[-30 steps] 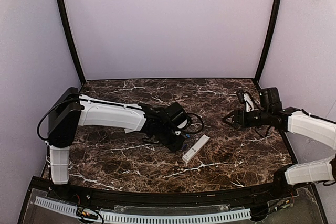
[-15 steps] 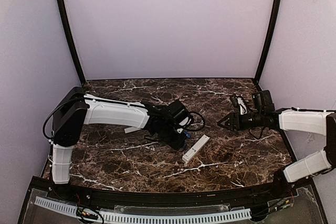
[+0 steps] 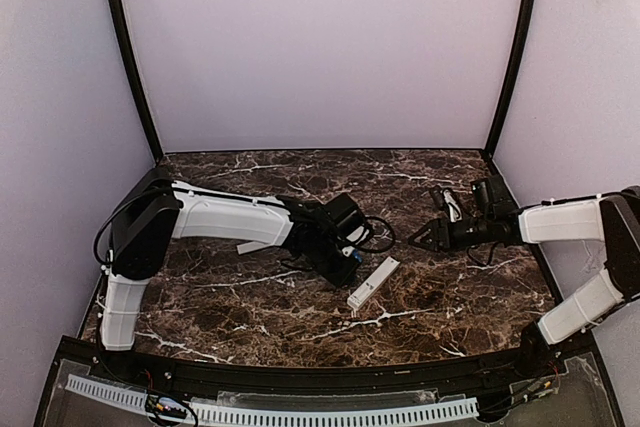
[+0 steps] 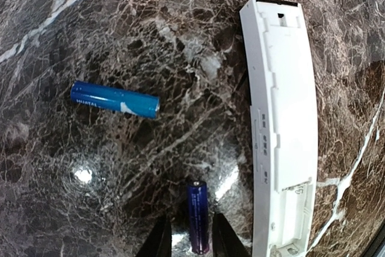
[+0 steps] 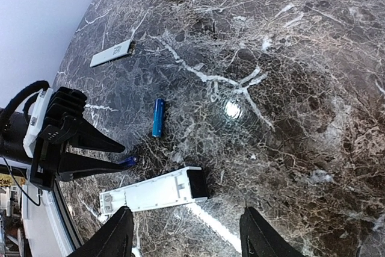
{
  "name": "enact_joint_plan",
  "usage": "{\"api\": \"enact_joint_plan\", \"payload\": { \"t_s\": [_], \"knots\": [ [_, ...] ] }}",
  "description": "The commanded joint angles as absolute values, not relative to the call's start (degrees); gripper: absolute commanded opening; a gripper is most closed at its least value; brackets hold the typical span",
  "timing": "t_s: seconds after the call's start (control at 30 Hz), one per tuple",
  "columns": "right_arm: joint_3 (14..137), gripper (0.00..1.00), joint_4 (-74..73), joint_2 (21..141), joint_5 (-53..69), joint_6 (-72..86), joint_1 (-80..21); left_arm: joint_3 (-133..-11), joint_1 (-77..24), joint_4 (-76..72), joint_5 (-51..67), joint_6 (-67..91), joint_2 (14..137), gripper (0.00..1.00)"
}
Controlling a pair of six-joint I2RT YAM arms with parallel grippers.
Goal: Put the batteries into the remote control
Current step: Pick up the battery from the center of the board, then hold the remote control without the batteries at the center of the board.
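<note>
Reaching further in over the marble table (image 3: 240, 312), the right gripper (image 3: 413, 238) now sits closer to the left gripper (image 3: 349, 260) than a second ago. The left arm has edged slightly toward it too, while the remote control (image 4: 281, 130) lies where it lay.

The left jaws are drawn narrow around the first battery (image 4: 197, 212), which lies lengthwise between them on the table. One finger looks to be against it, and a thin slit of marble shows on the other side, so I cannot tell whether it is pinched yet. The remote control lies just beside these jaws, to the right in the left wrist view. It is roughly parallel to that battery, back upward with its battery bay uncovered, and a narrow strip of table separates the two. The second battery (image 4: 114, 99) lies ahead of the jaws and off to the other side, crosswise, apart from both.

The right jaws are spread wide with nothing between them. The remote control lies just ahead of them, the second battery is farther ahead, and a small flat pale piece (image 5: 111, 53) is well beyond that.
</note>
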State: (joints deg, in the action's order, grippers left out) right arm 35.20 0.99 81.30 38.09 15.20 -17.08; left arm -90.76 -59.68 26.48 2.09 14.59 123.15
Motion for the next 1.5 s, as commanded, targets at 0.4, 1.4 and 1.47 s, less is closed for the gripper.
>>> {"api": "enact_joint_plan", "payload": {
  "t_s": [0.4, 1.4, 1.47],
  "knots": [
    [37.27, 0.57, 2.26, 80.01, 40.86, 14.85, -16.86, -93.5, -58.75, 32.5, 0.93, 13.23, 124.92, 0.11],
    [35.05, 0.55, 1.19, 63.8, 49.19, 14.85, -17.23, -41.81, -64.38, -24.46, 13.21, -26.82, 74.47, 0.0],
    [34.96, 0.55, 0.9, 64.59, 47.73, 14.98, -17.41, -42.57, -64.8, -23.89, 10.83, -26.24, 75.63, 0.0]
  ]
}}
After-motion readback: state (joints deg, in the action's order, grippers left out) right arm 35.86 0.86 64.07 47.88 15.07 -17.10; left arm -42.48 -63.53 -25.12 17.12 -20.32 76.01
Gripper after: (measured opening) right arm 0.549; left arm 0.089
